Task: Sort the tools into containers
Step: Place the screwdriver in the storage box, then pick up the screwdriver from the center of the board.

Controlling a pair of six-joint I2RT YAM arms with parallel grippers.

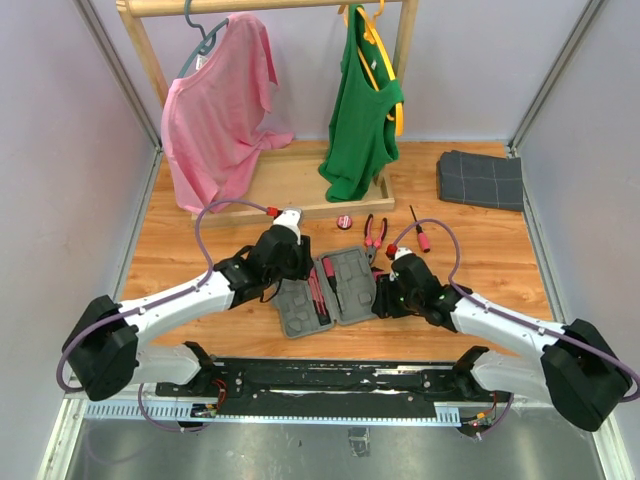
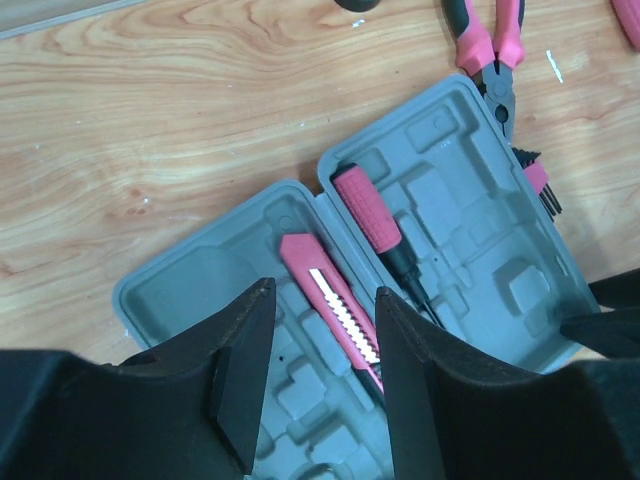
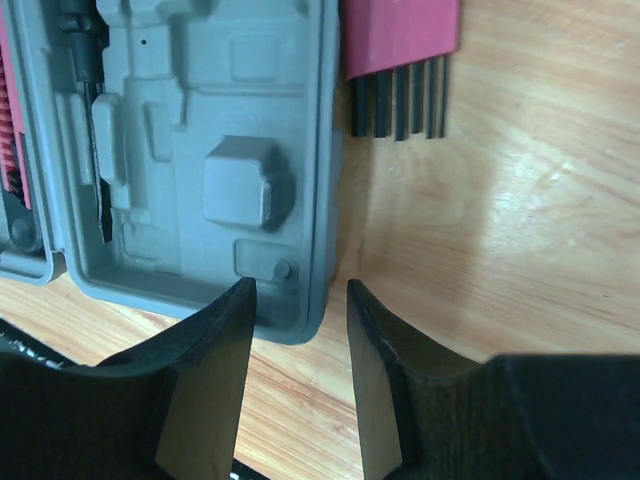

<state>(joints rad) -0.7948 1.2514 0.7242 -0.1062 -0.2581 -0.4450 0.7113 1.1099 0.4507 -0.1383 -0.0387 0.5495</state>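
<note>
We see the left gripper with its jaws partly apart and nothing between them, hovering over the open tool case at the lower centre of the top view. The right gripper is also partly open and empty; the case's corner rim shows in its gap, not pinched.

We judge the tools light, stiff and hard. Their ribbed handles should grip well and the thin metal shafts would slip, so we would take each one across its handle.

We count 1 case in 2 halves, with 2 tools seated in it: 1 pink knife and 1 screwdriver. Outside it, in the top view:
- 1 pair of pliers above its right half
- 1 loose screwdriver right of the pliers
- 1 round red piece above the case
- 1 pink bit holder just beside its edge
</note>
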